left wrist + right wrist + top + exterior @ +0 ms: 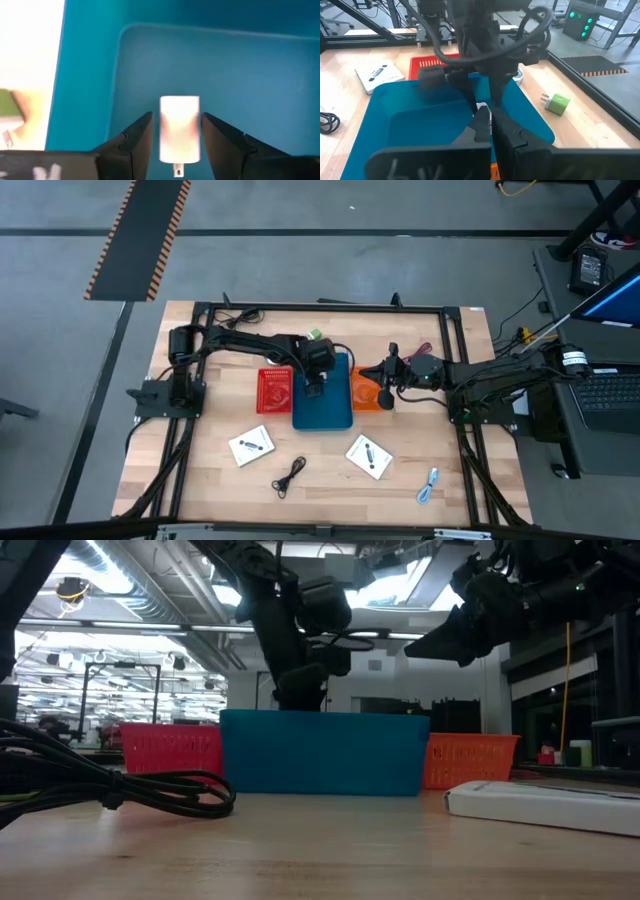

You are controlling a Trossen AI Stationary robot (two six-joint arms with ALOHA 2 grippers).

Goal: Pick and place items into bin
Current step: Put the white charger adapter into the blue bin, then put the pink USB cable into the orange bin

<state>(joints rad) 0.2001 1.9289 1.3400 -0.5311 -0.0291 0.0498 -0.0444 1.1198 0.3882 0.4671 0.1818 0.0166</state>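
Left wrist view is showing a pale block (179, 129), a smooth whitish rounded-edged piece with a small metal tip at its near end, sitting between the left hand's (177, 142) two dark fingers (137, 142) over the floor of the blue bin (85, 80); the fingers are standing spread, with thin gaps showing on both sides of the block, so whether they are touching it cannot be told. High view is showing the left arm reaching from the tabletop's left edge toward the centre, its wrist bending down so the hand is pointing into the bin. Right hand (490, 131), fingers pressed together and holding nothing, is hanging over the bin's right rim, near the orange tray (366, 393).
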